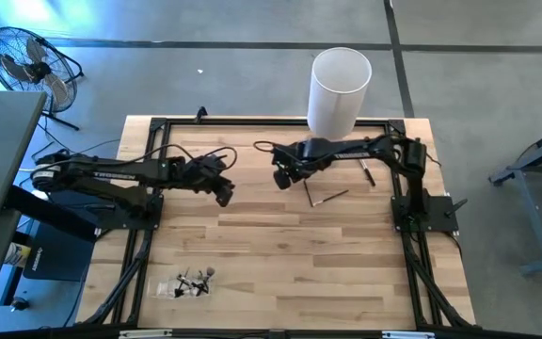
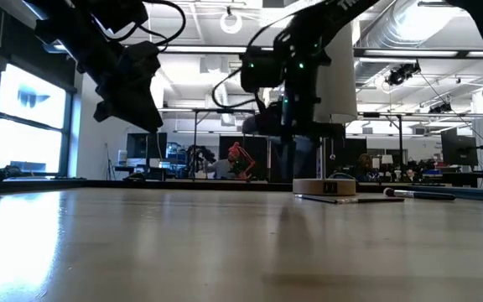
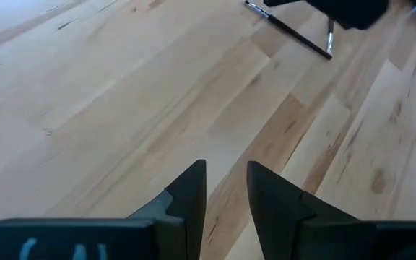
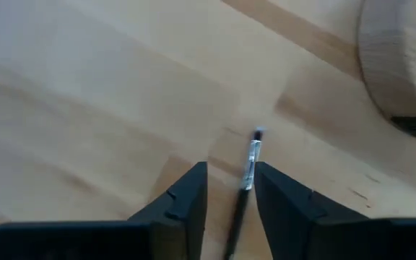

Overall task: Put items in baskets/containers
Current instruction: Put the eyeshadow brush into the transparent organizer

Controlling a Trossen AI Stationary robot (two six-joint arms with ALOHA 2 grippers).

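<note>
**Item below the hand.** One thin dark brush [image 4: 250, 159], metal-collared at the tip, lies below the open fingers of the right gripper [image 4: 231, 180]. The jaws are parted, wider than the handle. The brush lies clear of both fingers, so it is not pinched. It rests on the table [image 1: 280, 254].

**Position.** This is over the far half of the table, about midway along the far edge. Two more brushes lie on the wood towards the far right corner, one [image 1: 328, 197] just beside the gripper and another [image 1: 367, 173] farther right. A tall white cylinder [image 1: 339, 89] stands at the far edge close behind.

**Container.** A small see-through packet [image 1: 191, 282], apparently holding dark bits, lies near the near left corner, well apart from the brushes.

**Left gripper** [image 1: 224, 193]. It hovers left of centre, jaws parted and empty.

**Assessment.** The step in hand appears to be the pick-up of a brush. The next move calls for closing squarely on the handle, then lifting and carrying the brush across to the packet.
</note>
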